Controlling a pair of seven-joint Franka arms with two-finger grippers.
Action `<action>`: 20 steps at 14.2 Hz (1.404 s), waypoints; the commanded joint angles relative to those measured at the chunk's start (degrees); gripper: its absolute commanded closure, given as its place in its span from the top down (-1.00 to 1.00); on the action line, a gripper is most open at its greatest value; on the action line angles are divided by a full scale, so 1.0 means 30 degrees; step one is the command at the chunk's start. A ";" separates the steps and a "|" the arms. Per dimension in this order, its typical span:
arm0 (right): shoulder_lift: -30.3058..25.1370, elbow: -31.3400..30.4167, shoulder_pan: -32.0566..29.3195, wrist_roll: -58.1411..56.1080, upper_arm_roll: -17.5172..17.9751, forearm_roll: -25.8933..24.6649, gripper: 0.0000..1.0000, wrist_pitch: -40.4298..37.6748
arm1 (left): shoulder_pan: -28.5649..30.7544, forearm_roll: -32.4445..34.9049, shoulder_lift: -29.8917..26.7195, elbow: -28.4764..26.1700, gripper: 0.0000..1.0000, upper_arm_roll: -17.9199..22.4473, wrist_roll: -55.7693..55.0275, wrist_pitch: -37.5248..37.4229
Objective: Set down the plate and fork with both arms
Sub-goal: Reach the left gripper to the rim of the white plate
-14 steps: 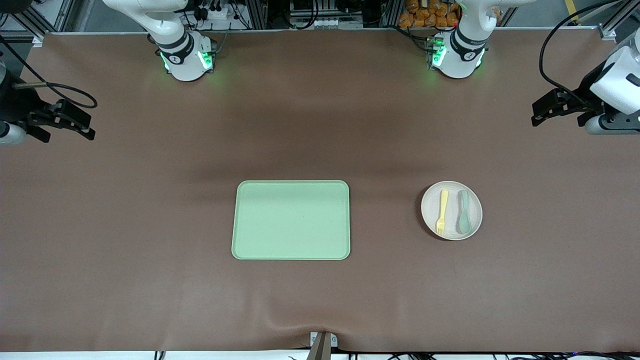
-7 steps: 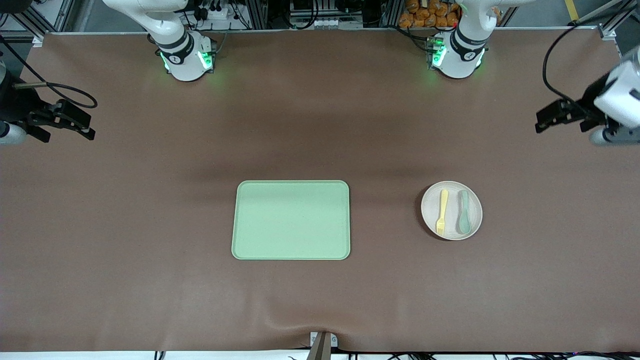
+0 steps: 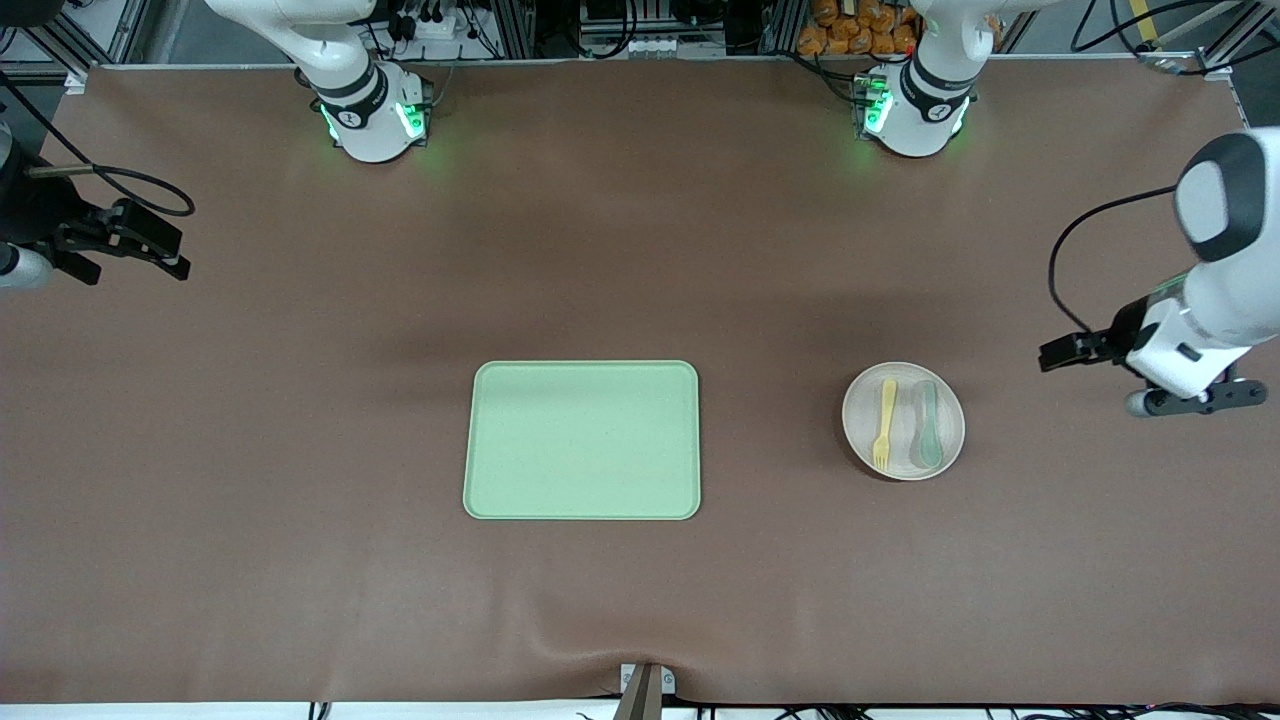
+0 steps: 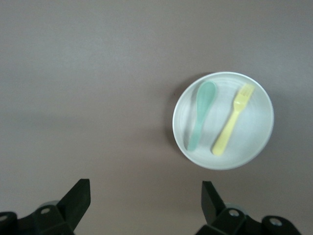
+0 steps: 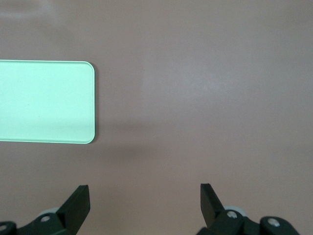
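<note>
- The left gripper (image 3: 1062,352) is up in the air over bare table at the left arm's end, at about 3 o'clock from the plate (image 3: 903,421) in the front view and well apart from it. Its fingers (image 4: 78,195) are spread wide, with nothing between them.
- In the left wrist view the plate (image 4: 223,120) shows whole, off to one side of the line between the two open fingers.
- The right gripper (image 3: 150,243) waits over bare table at the right arm's end, at about 10 o'clock from the tray (image 3: 582,440) and well apart from it. Its fingers (image 5: 78,200) are also spread wide and hold nothing.
- The right wrist view takes in one end of the tray (image 5: 46,102) and brown table around it.
- The plate sits flat on the table toward the left arm's end, at 3 o'clock from the tray, with a clear gap of table between them.
- The fork (image 3: 884,423) lies on the plate, tines toward 6 o'clock, on the half nearest the tray.
- A spoon (image 3: 929,424) lies on the plate beside the fork and parallel to it, bowl toward 6 o'clock, not touching it.
- The tray is at the middle of the table, flat, with nothing on it.
</note>
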 commanded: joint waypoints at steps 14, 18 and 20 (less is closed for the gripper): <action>-0.0165 -0.0019 -0.0178 -0.0282 0.0021 0.0041 1.00 -0.0299 | 0.2013 -0.7257 0.5455 -0.1643 0.62 -0.0269 0.5311 0.4554; -0.0165 -0.0019 -0.0178 -0.0311 0.0021 0.0041 1.00 -0.0299 | 0.1836 -0.7908 0.6451 -0.1643 0.43 -0.0619 0.5341 0.5841; -0.0165 -0.0019 -0.0178 -0.0282 -0.0008 0.0041 1.00 -0.0299 | 0.1836 -0.7967 0.6688 -0.1643 0.34 -0.0651 0.5341 0.6253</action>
